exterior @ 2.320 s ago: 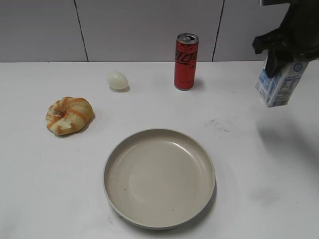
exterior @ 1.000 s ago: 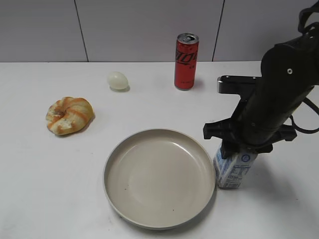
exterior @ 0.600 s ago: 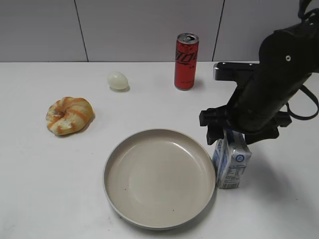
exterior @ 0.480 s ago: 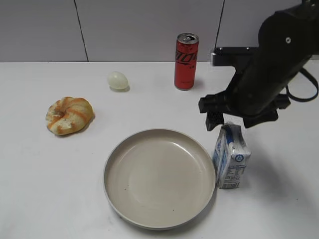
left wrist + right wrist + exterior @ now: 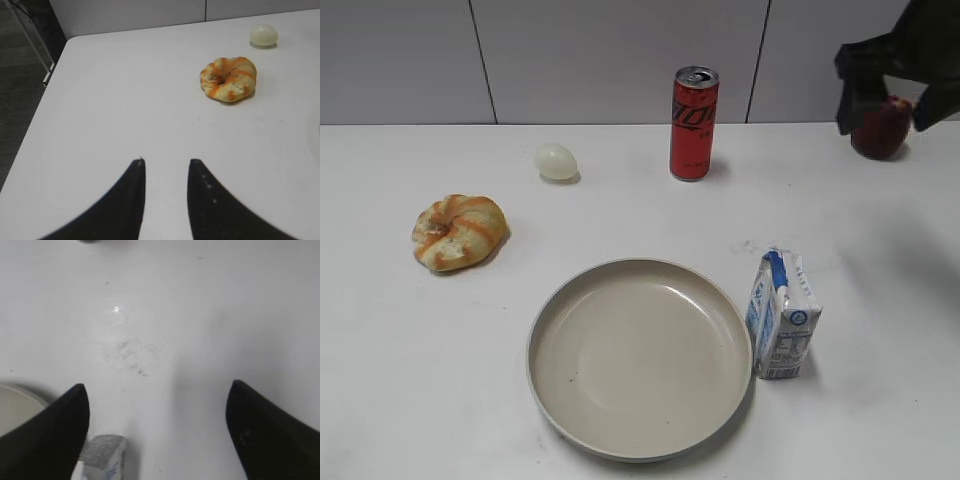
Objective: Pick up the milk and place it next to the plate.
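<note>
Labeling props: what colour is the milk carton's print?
Blue on white, on the milk; clearest in the exterior view.

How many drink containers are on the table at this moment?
2. The red can stands at the back near the wall; the milk stands upright just right of the plate. None appear hidden.

A white table (image 5: 440, 380) is seen, with a faint dark smudge (image 5: 758, 250) on its right half. A plate (image 5: 640, 357) is set on it near the front edge. The milk (image 5: 782, 315) is stood upright just beside the plate's right rim; whether they touch cannot be told. A can (image 5: 693, 123) is stood at the back, an egg (image 5: 556, 161) is laid to its left, and a bun (image 5: 460, 231) is laid nearer the front left. An apple (image 5: 881, 128) is placed at the back right.
</note>
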Controlling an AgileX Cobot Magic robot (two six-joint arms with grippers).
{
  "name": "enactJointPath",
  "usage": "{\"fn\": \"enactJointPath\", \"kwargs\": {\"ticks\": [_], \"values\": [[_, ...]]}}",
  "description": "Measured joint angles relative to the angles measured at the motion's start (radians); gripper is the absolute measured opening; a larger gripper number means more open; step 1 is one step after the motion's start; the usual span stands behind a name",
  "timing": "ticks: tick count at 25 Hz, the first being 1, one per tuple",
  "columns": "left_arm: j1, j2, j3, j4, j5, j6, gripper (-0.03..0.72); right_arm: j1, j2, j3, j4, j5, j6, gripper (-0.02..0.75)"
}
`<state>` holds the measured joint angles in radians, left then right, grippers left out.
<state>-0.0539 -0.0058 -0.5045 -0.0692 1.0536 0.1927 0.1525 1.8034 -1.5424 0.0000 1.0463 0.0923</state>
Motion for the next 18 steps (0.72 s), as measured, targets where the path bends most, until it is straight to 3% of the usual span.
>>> {"fn": "enactJointPath", "kwargs": {"ticks": [4,10,18], "values": [[0.0,0.0,0.0,0.0,0.0,0.0,0.23,-0.078,0.04,-0.06,0.0,0.122,-0.067,0.632],[0.0,0.0,0.0,0.0,0.0,0.0,0.23,-0.134,0.024,-0.053,0.014,0.147,-0.114,0.603],[0.0,0.0,0.0,0.0,0.0,0.0,0.23,-0.135,-0.342,0.28,0.111,0.147,-0.201,0.591]]}}
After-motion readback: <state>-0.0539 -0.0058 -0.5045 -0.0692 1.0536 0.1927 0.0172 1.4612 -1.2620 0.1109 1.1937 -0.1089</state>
